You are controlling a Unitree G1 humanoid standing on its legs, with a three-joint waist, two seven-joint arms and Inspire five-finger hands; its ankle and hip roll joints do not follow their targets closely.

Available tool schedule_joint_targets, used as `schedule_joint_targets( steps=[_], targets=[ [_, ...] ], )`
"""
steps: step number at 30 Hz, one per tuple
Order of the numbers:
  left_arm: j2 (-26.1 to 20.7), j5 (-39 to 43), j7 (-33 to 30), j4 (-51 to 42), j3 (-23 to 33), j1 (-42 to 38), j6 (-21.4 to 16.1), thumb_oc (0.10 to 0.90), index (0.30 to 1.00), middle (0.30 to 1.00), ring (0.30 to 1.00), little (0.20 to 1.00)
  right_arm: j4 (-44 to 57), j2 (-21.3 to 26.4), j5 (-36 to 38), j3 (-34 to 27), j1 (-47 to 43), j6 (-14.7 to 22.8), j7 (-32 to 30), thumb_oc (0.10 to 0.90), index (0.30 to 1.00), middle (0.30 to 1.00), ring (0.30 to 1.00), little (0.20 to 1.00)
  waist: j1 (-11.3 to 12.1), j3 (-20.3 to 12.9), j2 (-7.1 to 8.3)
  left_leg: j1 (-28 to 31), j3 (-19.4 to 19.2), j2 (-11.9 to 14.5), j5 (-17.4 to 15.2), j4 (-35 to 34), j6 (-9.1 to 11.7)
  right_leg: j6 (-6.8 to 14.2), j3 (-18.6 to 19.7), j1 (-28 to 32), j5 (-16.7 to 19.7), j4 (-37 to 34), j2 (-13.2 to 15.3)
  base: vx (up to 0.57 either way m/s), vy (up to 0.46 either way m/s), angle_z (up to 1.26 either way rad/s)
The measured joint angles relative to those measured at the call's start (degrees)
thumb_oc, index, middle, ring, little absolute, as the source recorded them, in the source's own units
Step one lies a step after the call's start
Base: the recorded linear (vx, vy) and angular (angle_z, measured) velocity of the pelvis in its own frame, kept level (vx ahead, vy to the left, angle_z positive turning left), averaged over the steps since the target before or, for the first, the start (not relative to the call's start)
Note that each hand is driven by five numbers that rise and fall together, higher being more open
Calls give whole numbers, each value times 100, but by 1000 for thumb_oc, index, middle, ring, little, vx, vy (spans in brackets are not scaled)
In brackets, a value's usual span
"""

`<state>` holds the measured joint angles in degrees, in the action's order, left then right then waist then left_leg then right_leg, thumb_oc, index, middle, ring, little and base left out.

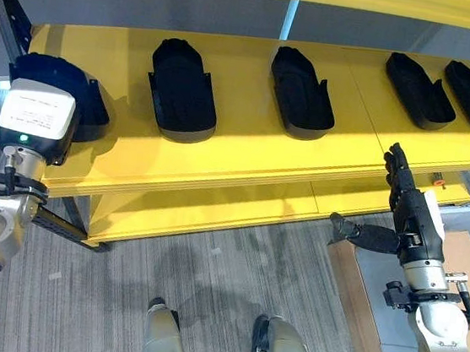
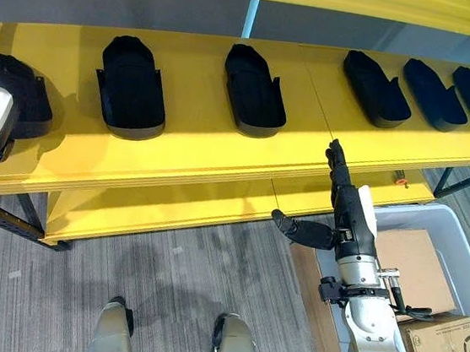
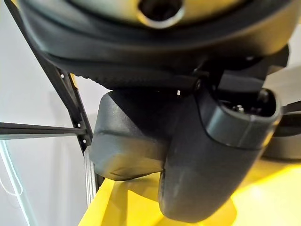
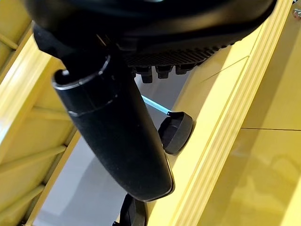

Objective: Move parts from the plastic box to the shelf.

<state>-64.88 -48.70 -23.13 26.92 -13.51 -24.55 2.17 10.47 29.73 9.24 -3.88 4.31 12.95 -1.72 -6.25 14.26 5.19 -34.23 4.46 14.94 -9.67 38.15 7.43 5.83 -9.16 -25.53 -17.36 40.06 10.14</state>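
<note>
- At four o'clock we see the right hand empty, fingers straight and thumb spread, over the plastic box holding cardboard boxes.
- At nine o'clock, the left hand touches a black part; we cannot tell its grip.
- Farther, five parts lie along the yellow shelf.

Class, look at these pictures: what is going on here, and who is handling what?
A humanoid robot stands at a yellow shelf. Its left hand is on a black moulded plastic part at the shelf's left end. Five similar black parts lie in a row along the shelf. Its right hand is open and holds nothing, fingers straight, near the shelf's front edge. A grey plastic box with cardboard boxes sits on the floor to its right.
</note>
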Motion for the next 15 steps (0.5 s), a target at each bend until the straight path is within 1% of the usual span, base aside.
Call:
schedule_joint_targets(
  steps=[4,7,10,13,15],
  targets=[
    [-175,-100,88,48,-515,-441,-14,400,300,300,300,300,0,3,1,165,-18,5,29,900,1000,1000,1000,1000,15,12,26,-111,82,-4,-42,113,4,3,-70,-5,1,4,-2,16,33,6],
    [-189,-125,99,63,-596,-521,-21,400,300,300,300,300,1,3,1,217,-69,20,46,900,1000,1000,1000,1000,15,14,32,-160,109,-7,-64,170,-12,4,-91,-5,0,-3,-3,8,11,1],
    [-245,-217,114,52,-672,-628,-67,400,300,300,300,300,2,3,1,325,-124,47,99,900,1000,1000,1000,1000,32,23,104,-186,127,-22,-70,197,-14,16,-106,2,7,-4,6,9,10,1],
    [-392,-355,121,12,-723,-629,-113,400,300,300,300,300,2,3,1,325,-138,47,120,900,1000,1000,1000,1000,52,24,151,-199,152,-33,-69,201,-14,18,-130,9,8,-6,10,26,35,4],
    [-435,-374,130,-18,-760,-646,-134,400,300,300,300,300,2,3,1,325,-156,50,123,900,1000,1000,1000,1000,27,22,162,-204,168,-40,-67,201,-11,19,-147,18,9,-11,12,24,12,4]
  ],
)
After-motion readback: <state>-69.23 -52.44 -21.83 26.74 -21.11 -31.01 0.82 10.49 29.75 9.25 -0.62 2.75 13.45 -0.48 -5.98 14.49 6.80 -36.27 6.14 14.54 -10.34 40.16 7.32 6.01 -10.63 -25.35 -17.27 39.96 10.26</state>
